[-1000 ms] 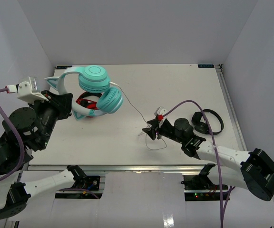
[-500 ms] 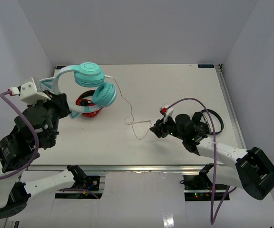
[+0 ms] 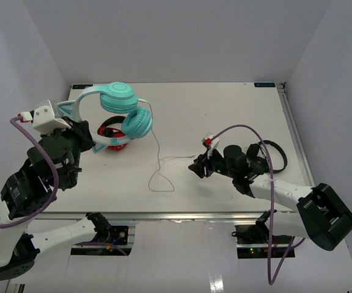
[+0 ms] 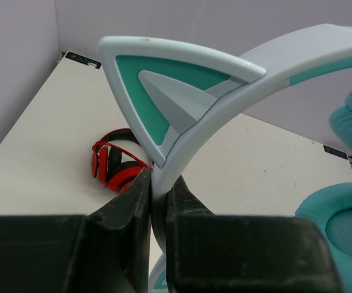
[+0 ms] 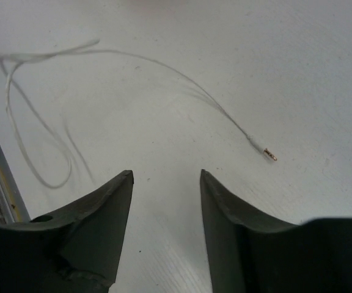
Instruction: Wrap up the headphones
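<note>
Headphones (image 3: 124, 113): held up off the surface (image 3: 237, 116) at the far left, cups (image 3: 140, 124) hanging above the red-and-black headphones (image 3: 110, 131).
Left jaws: pinched tight on the pale band (image 4: 237, 91), just under a cat ear (image 4: 164, 85).
Right jaws: partly open and holding nothing, low over the surface, with the plug (image 5: 269, 154) just ahead.
Cord (image 3: 157, 162): thin and white, it drops from the cups to the surface, lies in loose loops and ends near my right jaws.
Frame, feel: light, I judge; the band is stiff, smooth plastic that may pivot in my pinch if tugged, and the cushions are soft.
Cord, feel: limp and fine; it would likely slip from a slack pinch, and a hard pull could strain it at the cup.
Best hold: the band for the frame; the cord crosswise just behind the plug.
</note>
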